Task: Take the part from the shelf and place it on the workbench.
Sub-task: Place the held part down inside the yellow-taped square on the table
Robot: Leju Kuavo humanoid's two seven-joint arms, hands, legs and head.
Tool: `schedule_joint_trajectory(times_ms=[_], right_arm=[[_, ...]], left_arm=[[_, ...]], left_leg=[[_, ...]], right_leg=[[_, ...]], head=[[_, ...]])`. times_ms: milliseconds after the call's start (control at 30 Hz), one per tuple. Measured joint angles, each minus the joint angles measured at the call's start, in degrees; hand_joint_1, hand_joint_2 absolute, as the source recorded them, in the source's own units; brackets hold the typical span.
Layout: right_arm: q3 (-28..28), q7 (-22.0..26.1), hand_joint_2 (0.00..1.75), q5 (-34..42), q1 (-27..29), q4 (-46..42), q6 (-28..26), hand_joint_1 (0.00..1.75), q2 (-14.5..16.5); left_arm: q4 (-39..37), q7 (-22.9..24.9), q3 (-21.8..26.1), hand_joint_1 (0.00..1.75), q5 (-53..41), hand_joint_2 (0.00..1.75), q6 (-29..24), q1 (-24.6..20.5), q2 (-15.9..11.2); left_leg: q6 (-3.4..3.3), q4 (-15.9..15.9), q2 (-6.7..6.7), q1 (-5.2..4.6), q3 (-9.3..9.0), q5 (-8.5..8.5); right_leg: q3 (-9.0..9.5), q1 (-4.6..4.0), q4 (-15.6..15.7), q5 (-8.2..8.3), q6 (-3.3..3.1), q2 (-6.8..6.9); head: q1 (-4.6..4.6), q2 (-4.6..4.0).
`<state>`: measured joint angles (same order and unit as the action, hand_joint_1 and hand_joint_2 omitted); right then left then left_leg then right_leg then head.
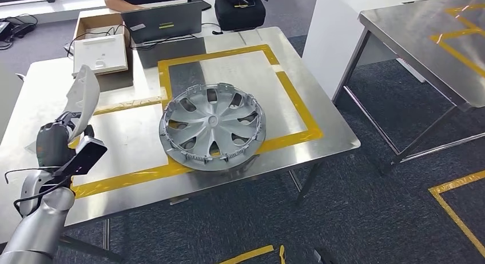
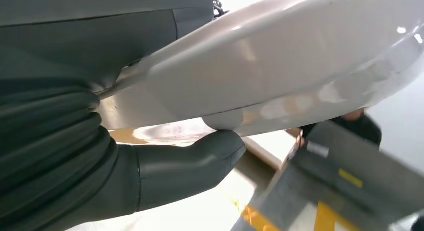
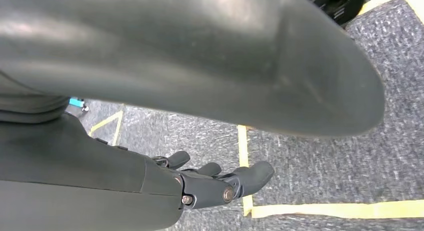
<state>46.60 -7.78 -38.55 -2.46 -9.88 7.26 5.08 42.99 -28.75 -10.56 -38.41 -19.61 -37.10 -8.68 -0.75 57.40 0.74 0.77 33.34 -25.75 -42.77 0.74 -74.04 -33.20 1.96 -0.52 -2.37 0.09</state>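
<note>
The left hand [image 1: 57, 145] grips a pale grey part [image 1: 82, 95] and holds it upright over the left side of the steel surface [image 1: 309, 112], above the yellow tape. The left wrist view adds the detail — the thumb [image 2: 200, 158] presses the part's [image 2: 280, 61] underside. A hubcap [image 1: 212, 126] lies flat mid-surface, well apart from the part. The right wrist view shows the right hand [image 3: 210, 183] over grey carpet [image 3: 320, 171], fingers loosely curled, grasping nothing.
</note>
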Motion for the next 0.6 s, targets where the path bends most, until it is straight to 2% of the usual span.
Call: schedule_joint_trajectory(times_ms=[33,67,133,167,233,300,333,533,600], right_arm=[[0.0,0.1,0.0,-0.2,0.1,0.0,0.0,0.0,-0.1],[0.0,0.3,0.0,-0.3,0.1,0.0,0.0,0.0,-0.3],[0.0,0.8,0.0,-0.2,0.1,0.0,0.0,0.0,-0.5],[0.0,0.9,0.0,-0.1,0.1,0.0,-0.1,0.0,-0.6],[0.0,0.6,0.0,0.0,0.3,0.0,-0.1,0.0,-0.7],[0.0,0.1,0.0,-0.3,0.4,0.0,0.0,0.0,-0.7],[0.0,-0.1,0.0,-0.4,0.4,0.0,0.0,0.0,-0.7],[0.0,-0.3,0.0,-0.8,0.3,0.0,-0.1,0.0,-0.7],[0.0,0.0,0.0,-1.0,0.3,0.0,-0.1,0.0,-0.7]], left_arm=[[-2.9,1.3,-1.0,1.75,-1.2,1.75,-0.4,-1.8,0.1],[-5.8,3.1,-2.0,1.75,-2.4,1.75,-0.7,-3.7,0.2],[-10.7,7.7,-3.3,1.75,-4.3,1.75,-1.4,-7.9,0.2],[-12.7,10.2,-3.8,1.75,-5.0,1.75,-1.6,-9.9,0.1],[-15.9,15.0,-4.5,1.75,-6.7,1.75,-2.1,-13.2,-0.2],[-18.5,19.0,-5.4,1.75,-8.5,1.75,-2.4,-15.5,-0.5],[-19.7,20.9,-5.8,1.75,-9.1,1.75,-2.5,-16.3,-0.6],[-24.3,31.0,-6.7,1.75,-10.6,1.75,-2.4,-18.3,-0.7],[-25.3,33.2,-6.8,1.75,-10.7,1.75,-2.5,-18.4,-0.7]], left_leg=[[0.1,0.2,0.5,0.0,-0.01,-0.2],[0.27,0.4,0.9,0.02,-0.02,-0.4],[0.78,1.0,1.74,-0.07,0.09,-0.89],[1.06,1.2,2.03,-0.18,0.16,-1.09],[0.89,1.4,2.26,-0.53,0.27,-1.3],[0.42,1.2,2.23,-0.64,0.11,-1.15],[0.41,1.0,2.21,-0.63,0.01,-1.01],[1.65,0.2,2.1,-0.59,-0.3,-0.69],[1.87,0.2,2.09,-0.57,-0.3,-0.67]], right_leg=[[-0.03,0.12,0.6,1.15,0.14,0.13],[1.12,0.22,3.5,3.14,0.2,0.27],[4.79,0.18,11.4,6.8,-0.09,0.74],[6.07,0.12,13.9,7.73,-0.46,0.89],[6.72,0.03,15.2,8.11,-1.09,0.96],[6.72,0.1,15.3,8.26,-1.34,0.93],[6.72,0.07,15.3,8.22,-1.45,0.94],[6.72,0.01,15.3,8.07,-1.9,1.05],[6.72,-0.01,15.2,8.06,-1.96,1.07]], head=[[-0.03,0.0],[-0.09,0.0],[-0.19,0.0],[-0.19,0.0],[-0.11,0.0],[-0.06,0.0],[-0.06,0.0],[-0.08,0.0],[-0.09,0.0]])
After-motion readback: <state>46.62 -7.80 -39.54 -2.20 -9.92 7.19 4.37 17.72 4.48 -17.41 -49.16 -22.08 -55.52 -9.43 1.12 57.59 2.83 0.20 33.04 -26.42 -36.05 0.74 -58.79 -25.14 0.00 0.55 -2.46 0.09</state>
